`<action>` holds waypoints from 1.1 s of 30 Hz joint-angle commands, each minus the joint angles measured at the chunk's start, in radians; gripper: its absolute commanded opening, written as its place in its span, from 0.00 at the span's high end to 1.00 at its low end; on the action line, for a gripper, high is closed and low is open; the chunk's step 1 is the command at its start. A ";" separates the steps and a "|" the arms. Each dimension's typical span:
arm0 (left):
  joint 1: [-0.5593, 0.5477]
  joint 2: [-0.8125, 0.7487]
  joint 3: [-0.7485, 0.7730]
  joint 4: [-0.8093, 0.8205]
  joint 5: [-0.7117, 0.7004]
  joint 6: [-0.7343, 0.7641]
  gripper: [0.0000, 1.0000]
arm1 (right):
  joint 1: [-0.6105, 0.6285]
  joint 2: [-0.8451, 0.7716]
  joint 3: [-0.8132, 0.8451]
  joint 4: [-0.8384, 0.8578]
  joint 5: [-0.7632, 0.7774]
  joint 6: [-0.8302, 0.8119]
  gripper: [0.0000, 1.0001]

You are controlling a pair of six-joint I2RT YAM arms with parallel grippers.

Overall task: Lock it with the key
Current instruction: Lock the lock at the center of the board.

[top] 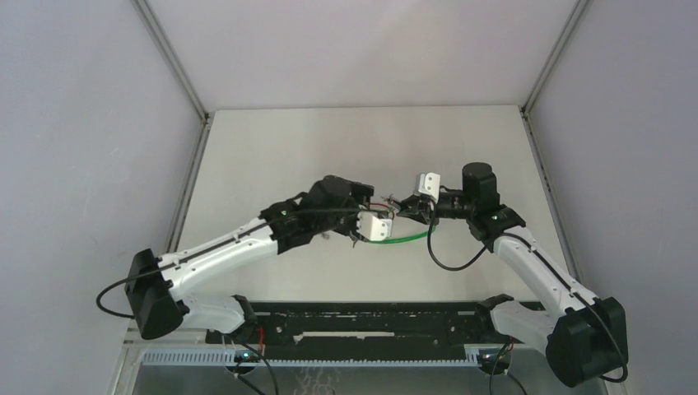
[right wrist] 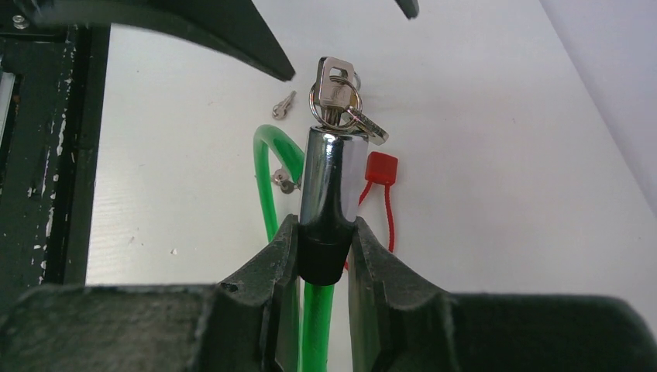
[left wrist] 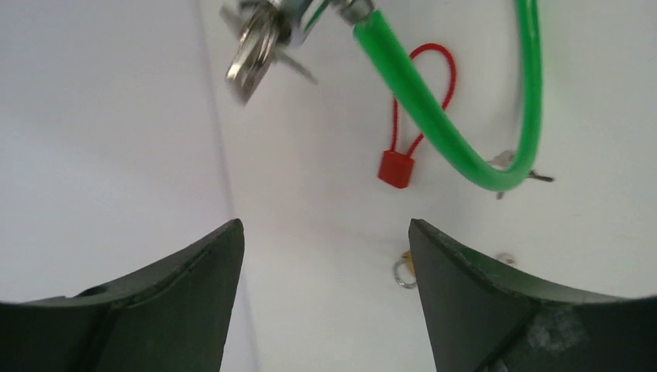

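Around the chrome lock barrel my right claw is pinched tight. Its two dark fingers grip the black collar at the barrel's near end and hold it up off the white table. A key sits in the far end of the barrel, with a ring and further keys hanging beside it. Facing that key end, my left claw is spread wide and holds nothing. Its fingertips stop just short of the keys, one to each side, touching neither. A green cable leaves the barrel and loops down onto the table beneath it. Beyond the barrel a red tag on a thin red loop lies flat, and a small loose key lies near the cable's bend. Both my arms reach forward and bend inward, so that the wrists meet nose to nose at the barrel, the left from the left side and the right from the right.
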 commanded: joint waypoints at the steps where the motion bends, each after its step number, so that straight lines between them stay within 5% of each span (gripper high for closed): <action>1: 0.120 -0.086 0.048 -0.061 0.361 -0.249 0.17 | -0.009 0.012 -0.001 -0.065 0.028 -0.002 1.00; 7: 0.235 -0.079 -0.033 0.078 0.672 -0.560 0.20 | -0.011 0.021 -0.002 -0.067 0.016 0.012 1.00; 14: 0.246 0.033 -0.075 0.232 0.835 -0.764 0.29 | -0.010 0.018 -0.002 -0.059 0.004 0.031 1.00; 22: 0.248 0.110 -0.081 0.321 0.846 -0.859 0.53 | -0.013 0.012 -0.003 -0.065 -0.009 0.027 1.00; 29: 0.258 0.139 -0.091 0.364 0.821 -0.901 0.98 | -0.014 0.009 -0.019 -0.062 -0.034 0.019 1.00; 33: 0.283 0.137 -0.109 0.434 0.835 -0.958 1.00 | -0.002 -0.022 -0.047 -0.044 -0.048 -0.009 1.00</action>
